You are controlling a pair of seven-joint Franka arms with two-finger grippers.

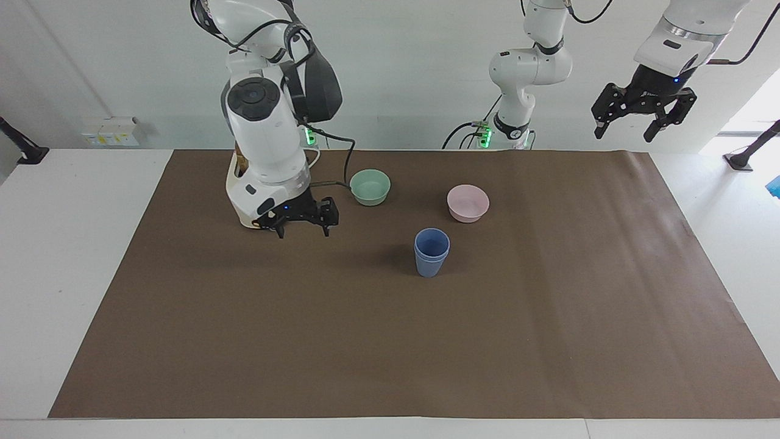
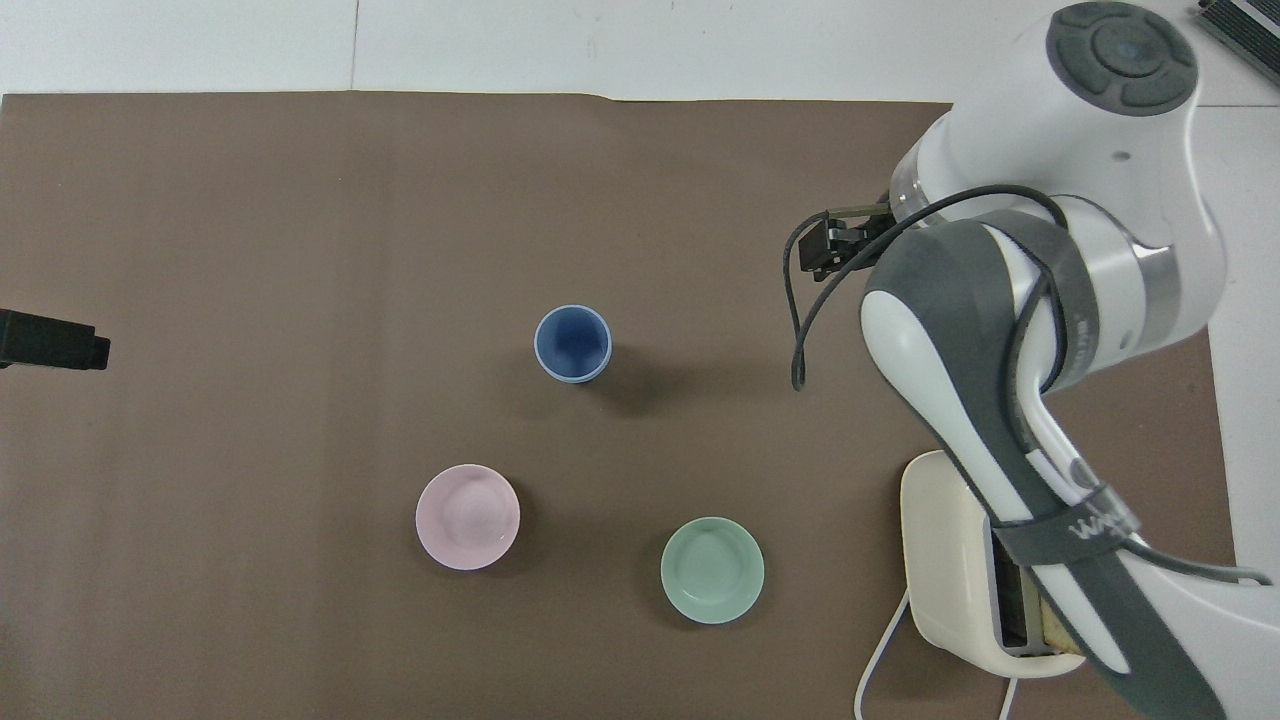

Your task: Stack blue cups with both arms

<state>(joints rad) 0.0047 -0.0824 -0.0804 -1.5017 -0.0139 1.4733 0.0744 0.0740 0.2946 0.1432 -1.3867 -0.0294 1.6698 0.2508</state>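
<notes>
The two blue cups [image 1: 432, 252] stand nested one in the other, upright on the brown mat near the table's middle; they also show in the overhead view [image 2: 572, 343]. My right gripper [image 1: 303, 221] is open and empty, over the mat next to the toaster, well apart from the cups toward the right arm's end. Part of it shows in the overhead view [image 2: 835, 245]. My left gripper [image 1: 640, 116] is open and empty, held high at the left arm's end, where that arm waits. Only its tip shows in the overhead view [image 2: 50, 340].
A cream toaster [image 2: 950, 560] with a slice of bread stands at the right arm's end, partly hidden by the right arm. A green bowl [image 1: 370, 186] and a pink bowl [image 1: 467, 202] sit nearer to the robots than the cups. The brown mat [image 1: 548, 335] covers the table.
</notes>
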